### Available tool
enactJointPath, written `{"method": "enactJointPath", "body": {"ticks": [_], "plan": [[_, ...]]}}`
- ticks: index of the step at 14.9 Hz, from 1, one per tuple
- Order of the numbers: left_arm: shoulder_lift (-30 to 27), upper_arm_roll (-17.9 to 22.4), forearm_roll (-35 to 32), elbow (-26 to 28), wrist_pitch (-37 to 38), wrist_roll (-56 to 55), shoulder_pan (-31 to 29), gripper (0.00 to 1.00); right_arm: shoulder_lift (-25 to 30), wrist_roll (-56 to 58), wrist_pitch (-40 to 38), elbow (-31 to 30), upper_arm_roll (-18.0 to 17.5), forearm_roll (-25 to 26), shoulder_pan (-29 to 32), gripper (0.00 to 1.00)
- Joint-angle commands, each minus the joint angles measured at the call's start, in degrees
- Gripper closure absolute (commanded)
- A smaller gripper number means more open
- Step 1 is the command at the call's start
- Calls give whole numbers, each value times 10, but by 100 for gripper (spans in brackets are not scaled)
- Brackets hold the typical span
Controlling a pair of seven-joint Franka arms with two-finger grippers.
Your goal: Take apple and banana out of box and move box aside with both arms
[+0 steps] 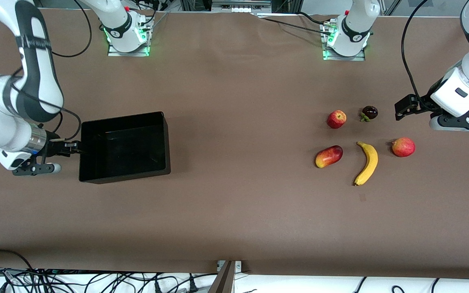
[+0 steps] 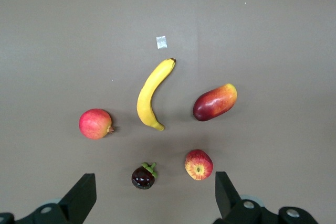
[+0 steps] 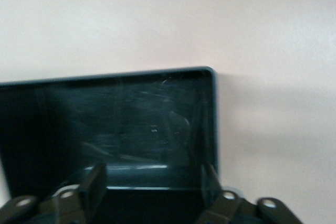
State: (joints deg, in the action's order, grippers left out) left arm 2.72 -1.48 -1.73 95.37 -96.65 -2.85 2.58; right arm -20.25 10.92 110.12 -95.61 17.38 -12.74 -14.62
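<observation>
The black box (image 1: 123,117) sits toward the right arm's end of the table, empty. My right gripper (image 1: 73,148) is open at the box's end wall; in the right wrist view its fingers (image 3: 95,181) stand wide apart at the rim of the box (image 3: 157,103). The yellow banana (image 1: 367,162) and the small red apple (image 1: 336,119) lie toward the left arm's end. My left gripper (image 1: 404,108) is open and empty, above the table beside the fruits. The left wrist view shows the banana (image 2: 151,95) and apple (image 2: 198,164) past its open gripper (image 2: 155,203).
A red-and-yellow mango (image 1: 328,156) lies beside the banana. A round red fruit with a crown tip (image 1: 403,147) and a dark mangosteen (image 1: 369,112) lie near the left gripper. A small pale tape mark (image 2: 161,42) lies by the banana's tip.
</observation>
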Motion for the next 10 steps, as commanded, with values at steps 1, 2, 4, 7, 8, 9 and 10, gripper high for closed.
{"method": "enactJointPath", "body": {"ticks": [1,2,4,7,8,9,10], "plan": [[3,2,-14,-13,15,7,6,0,45,-18,-46,17,-2,11,-9,0],[3,2,-14,-14,15,8,6,0,66,-19,-63,16,-2,20,-15,0],[3,2,-14,-14,15,8,6,0,112,-20,-102,11,-3,46,-23,0],[3,2,-14,-14,15,10,6,0,166,-23,-164,11,-20,82,-23,0],[4,2,-14,-14,15,12,6,0,179,-26,-176,9,-25,92,-23,0],[3,3,-14,-14,15,11,6,0,187,-26,-179,9,-37,101,-17,0],[3,2,-14,-14,15,11,6,0,188,-25,-184,12,-46,102,-9,0]]}}
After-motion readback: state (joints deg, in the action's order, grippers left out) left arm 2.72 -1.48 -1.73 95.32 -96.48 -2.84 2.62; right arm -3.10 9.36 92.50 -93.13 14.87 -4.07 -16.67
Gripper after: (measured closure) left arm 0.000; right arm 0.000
